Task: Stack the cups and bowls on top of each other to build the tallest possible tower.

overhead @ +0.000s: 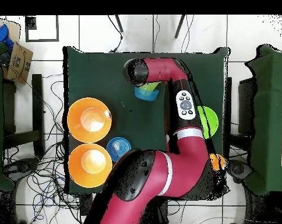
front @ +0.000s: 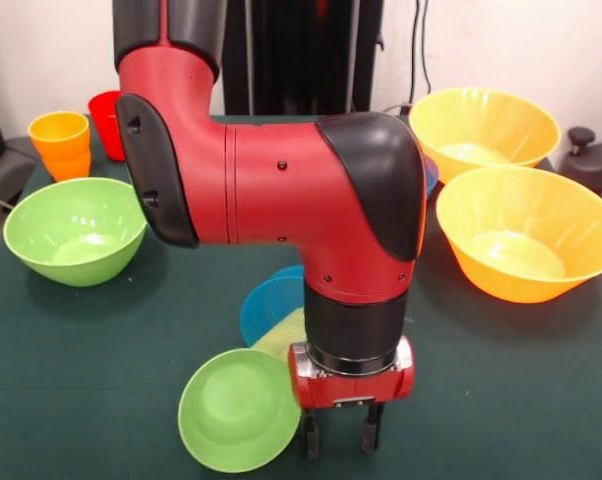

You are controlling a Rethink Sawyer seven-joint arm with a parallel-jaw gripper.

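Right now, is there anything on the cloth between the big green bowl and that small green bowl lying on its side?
No. In the front view, only bare green cloth lies between the large green bowl and the tipped small green bowl.

Orange bowls [front: 526, 245], green bowl [front: 74, 230], red arm [front: 281, 185].

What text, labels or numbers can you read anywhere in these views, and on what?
None can be read.
The arm's button panel carries dark marks, too small to read.
The cardboard box off the table shows no legible print.
The bowls and cups carry no lettering.
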